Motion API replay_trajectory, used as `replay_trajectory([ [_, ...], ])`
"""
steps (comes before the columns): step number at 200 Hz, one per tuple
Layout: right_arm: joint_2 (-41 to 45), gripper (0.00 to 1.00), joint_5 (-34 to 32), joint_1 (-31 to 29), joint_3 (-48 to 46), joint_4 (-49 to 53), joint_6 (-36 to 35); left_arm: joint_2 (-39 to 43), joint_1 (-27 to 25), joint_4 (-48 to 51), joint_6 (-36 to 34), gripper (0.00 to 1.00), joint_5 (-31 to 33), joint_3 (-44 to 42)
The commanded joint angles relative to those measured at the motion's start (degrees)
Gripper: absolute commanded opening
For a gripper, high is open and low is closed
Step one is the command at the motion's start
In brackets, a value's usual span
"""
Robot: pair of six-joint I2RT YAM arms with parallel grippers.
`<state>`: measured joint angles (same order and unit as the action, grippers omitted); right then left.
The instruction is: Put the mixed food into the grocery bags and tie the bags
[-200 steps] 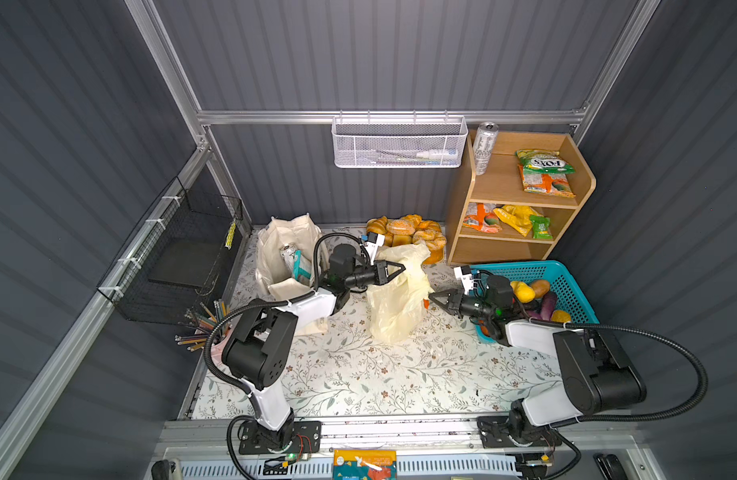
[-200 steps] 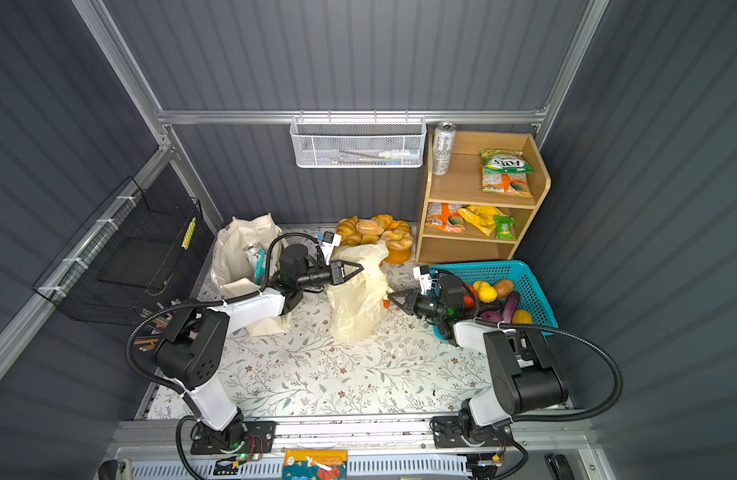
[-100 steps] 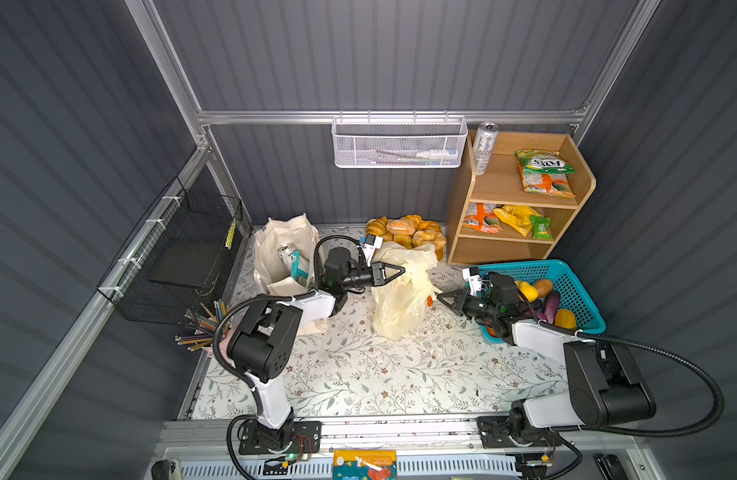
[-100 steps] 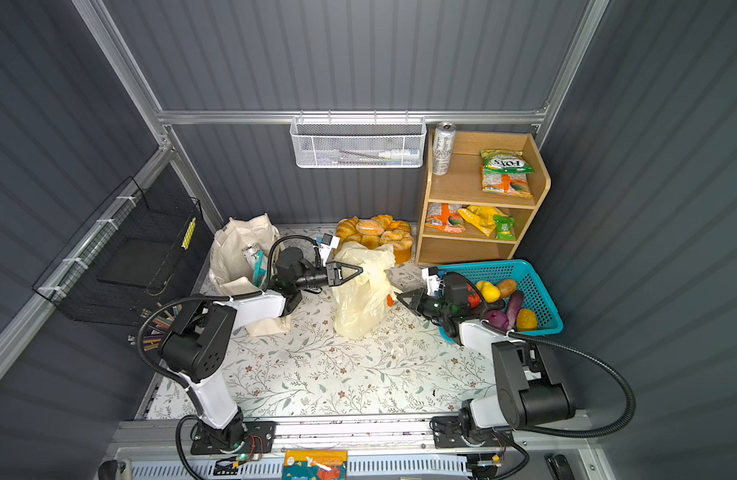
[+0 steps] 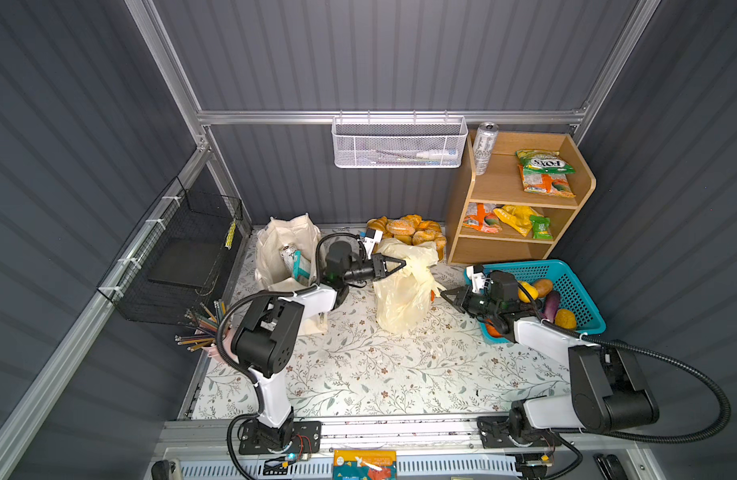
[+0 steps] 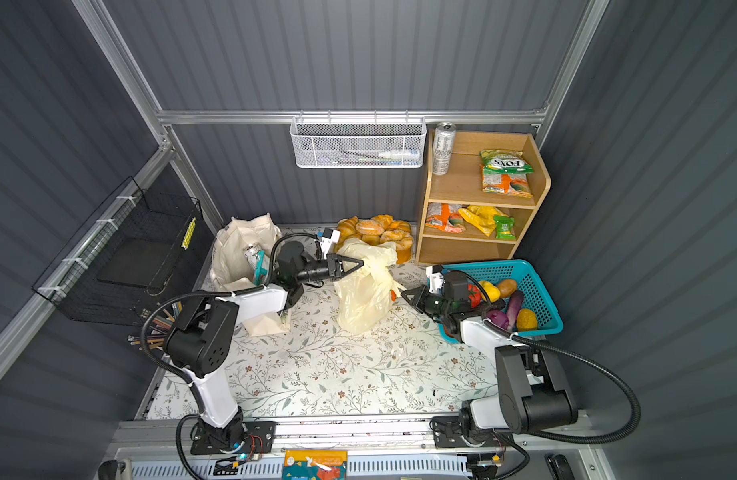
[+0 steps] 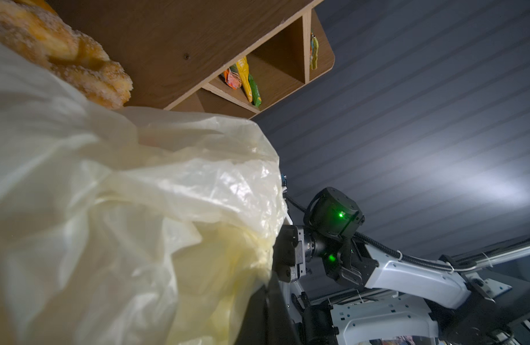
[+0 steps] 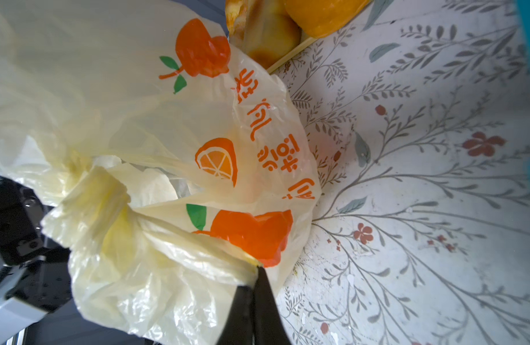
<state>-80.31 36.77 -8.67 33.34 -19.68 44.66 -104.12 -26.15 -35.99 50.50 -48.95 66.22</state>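
Right wrist view: the right gripper [image 8: 257, 269] is closed on the very end of a twisted handle of the pale-yellow plastic bag [image 8: 180, 125], which stands mid-desk [image 5: 358, 374] between both arms. In a top view, the left gripper [image 5: 401, 263] is clamped on the film at the bag's upper edge, near the cream canvas tote [image 5: 275, 241]. You hold little material at the right tips, so a hard pull probably slips the handle free or tears the thin film. Drag sideways and the light bag likely tips. Toy fruits and vegetables [image 5: 541, 286] lie in the teal basket [image 5: 537, 265]; knot now and you likely shut them out.
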Motion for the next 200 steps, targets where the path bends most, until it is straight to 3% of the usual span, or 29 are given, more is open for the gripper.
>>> replay_trajectory([
  [1, -1.2, 0.0, -3.2, 0.8, -0.5, 2.9, 0.8, 6.0, 1.1, 36.6, -26.7, 0.0, 11.2, 9.8],
  [25, -1.1, 0.0, -4.1, 0.8, -0.6, 3.2, 1.1, 6.9, 1.2, 50.0, -34.9, 0.0, 18.0, 14.3],
  [103, 0.1, 0.0, -7.7, 0.8, -3.6, 5.0, 0.9, 13.0, 2.1, 58.4, -42.0, 0.0, 35.2, 20.9],
  [200, 1.7, 0.0, -10.1, 2.4, -6.2, 5.7, 1.6, 17.4, 10.3, 58.7, -39.4, 0.0, 38.3, 11.5],
])
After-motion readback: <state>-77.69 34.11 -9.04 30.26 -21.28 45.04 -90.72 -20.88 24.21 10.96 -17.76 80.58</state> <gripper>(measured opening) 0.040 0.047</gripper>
